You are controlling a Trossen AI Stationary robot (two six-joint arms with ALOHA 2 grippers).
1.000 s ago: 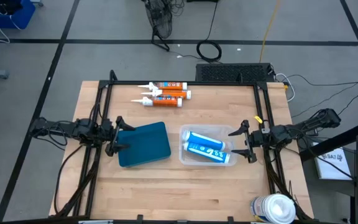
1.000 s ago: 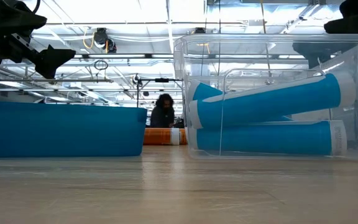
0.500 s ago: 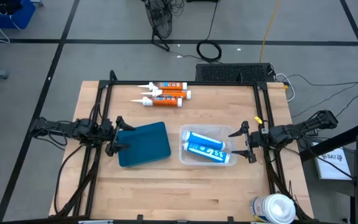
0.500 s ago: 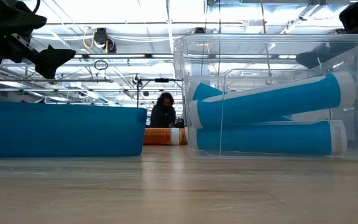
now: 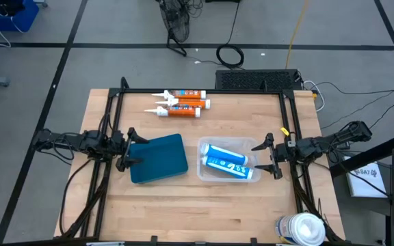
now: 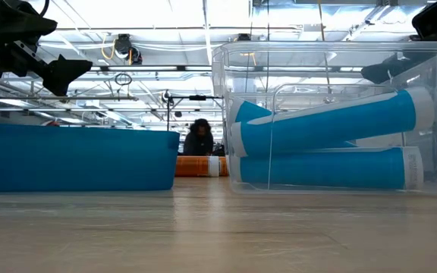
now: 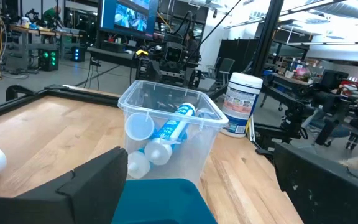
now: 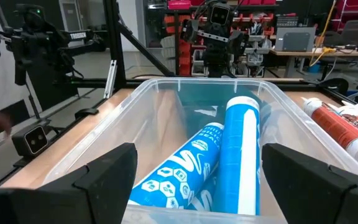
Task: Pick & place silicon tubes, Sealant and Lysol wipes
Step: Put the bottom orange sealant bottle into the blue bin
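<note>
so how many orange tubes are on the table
3 orange tubes, all lying together at the far edge of the table: one farthest back, one just in front of it, one nearest the blue box. None seem hidden.

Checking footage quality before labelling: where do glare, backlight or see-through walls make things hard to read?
Low view: bright ceiling lights silhouette the dark arms, and the clear bin wall bends the blue tubes behind it. High view: even light, soft shadows. Right wrist view: its own fingers blurred.

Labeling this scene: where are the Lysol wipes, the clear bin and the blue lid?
Lysol wipes (image 5: 305, 229), high view, white domed lid.
Clear bin (image 5: 251, 144), high view, rim corner.
Blue lid (image 5: 159, 158), high view, centre.
</note>
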